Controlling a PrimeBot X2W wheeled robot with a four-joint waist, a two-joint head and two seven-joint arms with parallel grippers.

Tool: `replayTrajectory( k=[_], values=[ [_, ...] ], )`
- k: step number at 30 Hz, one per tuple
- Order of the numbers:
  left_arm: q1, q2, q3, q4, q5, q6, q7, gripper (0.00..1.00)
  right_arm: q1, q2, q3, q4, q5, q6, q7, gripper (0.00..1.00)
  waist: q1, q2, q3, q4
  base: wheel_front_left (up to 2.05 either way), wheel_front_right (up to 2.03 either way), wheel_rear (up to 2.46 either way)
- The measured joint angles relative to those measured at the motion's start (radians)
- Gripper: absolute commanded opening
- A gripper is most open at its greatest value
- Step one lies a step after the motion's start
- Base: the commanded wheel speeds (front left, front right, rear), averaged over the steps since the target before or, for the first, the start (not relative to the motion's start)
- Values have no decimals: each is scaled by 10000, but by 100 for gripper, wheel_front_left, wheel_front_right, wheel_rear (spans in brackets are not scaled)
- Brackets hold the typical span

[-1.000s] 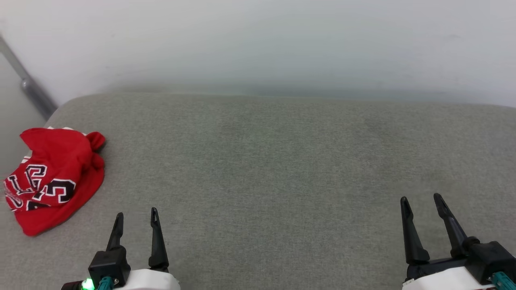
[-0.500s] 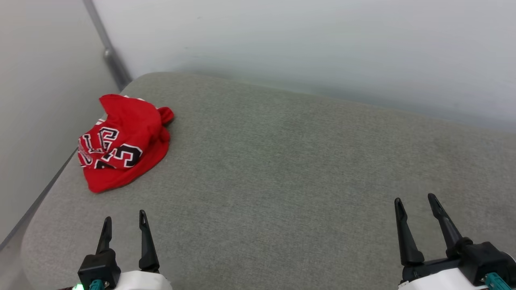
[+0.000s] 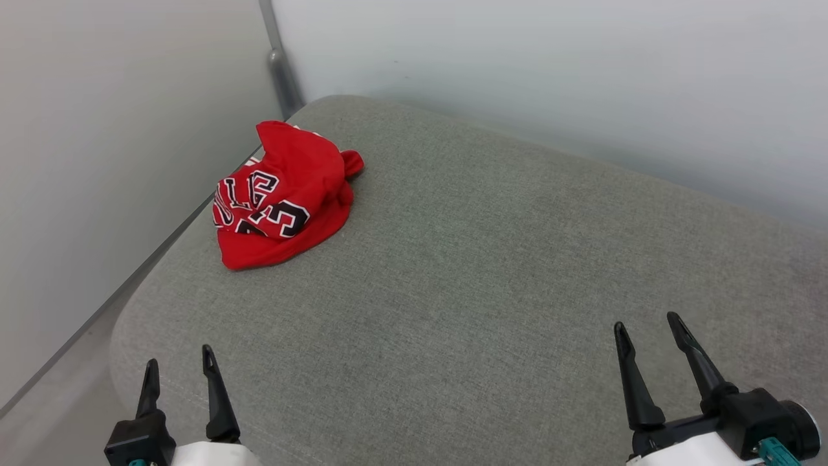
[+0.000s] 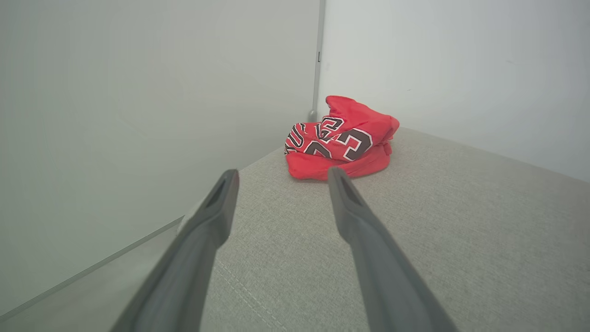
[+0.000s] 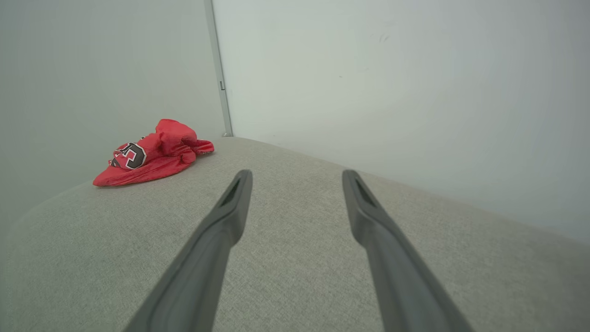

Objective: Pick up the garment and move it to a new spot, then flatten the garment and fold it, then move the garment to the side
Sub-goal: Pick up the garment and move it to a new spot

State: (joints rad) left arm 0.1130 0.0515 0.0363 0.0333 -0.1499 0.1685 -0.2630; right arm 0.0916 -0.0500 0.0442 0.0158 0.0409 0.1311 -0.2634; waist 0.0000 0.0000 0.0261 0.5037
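Observation:
The garment (image 3: pixel 284 197) is a red jersey crumpled in a heap near the far left corner of the grey cushioned surface (image 3: pixel 491 272), with black white-edged lettering and digits facing up. It also shows as the garment (image 4: pixel 343 138) ahead of my left fingers and the garment (image 5: pixel 154 159) far to the left in the right wrist view. My left gripper (image 3: pixel 180 362) hangs open at the lower left, well short of the heap. Far to the right, my right gripper (image 3: pixel 649 318) is open too. Nothing is between either pair of fingers.
Pale walls close in behind and to the left of the surface, meeting at a corner with a grey vertical strip (image 3: pixel 278 61). The surface's left edge (image 3: pixel 139 291) drops toward the floor beside my left gripper.
The head camera has swung left, so the garment sits nearer the middle of the picture and the left wall has come in. Both grippers stay open.

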Motion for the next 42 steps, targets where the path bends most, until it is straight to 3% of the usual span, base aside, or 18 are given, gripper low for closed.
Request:
replayTrajectory(
  k=[8, 14, 21, 31, 37, 42],
  values=[
    [24, -8, -12, -121, -105, 157, 0, 100, -123, -4, 92, 42, -155, -2, 0, 100, 0, 0, 192, 93, 0, 0, 0],
    [-737, 134, 251, 326, 161, -470, 0, 100, -120, -4, -75, -104, -272, -2, 0, 100, 0, 0, 287, 23, 0, 0, 0],
    [-2779, 982, 1129, 836, 92, -1007, 0, 100, -569, 0, -359, -539, -897, -2, 0, 100, 0, 0, 957, -442, 0, 0, 0],
    [-6654, 2493, 2282, 2575, -656, -1858, 0, 100, -1572, 0, -746, -1490, -1956, 0, 0, 100, 1, 0, 2857, -1195, 0, 0, 0],
    [-8712, 3722, 2454, 4136, -947, -2412, 56, 100, -1971, 0, -968, -2100, -2268, 0, -2, 100, 2, 0, 4034, -1625, 0, 0, 0],
    [-10090, 4617, 2349, 5329, -1615, -2819, 1068, 100, -2175, 2, -1068, -2506, -2483, 0, 0, 100, 2, 0, 4799, -1935, 0, 0, 0]
  ],
)
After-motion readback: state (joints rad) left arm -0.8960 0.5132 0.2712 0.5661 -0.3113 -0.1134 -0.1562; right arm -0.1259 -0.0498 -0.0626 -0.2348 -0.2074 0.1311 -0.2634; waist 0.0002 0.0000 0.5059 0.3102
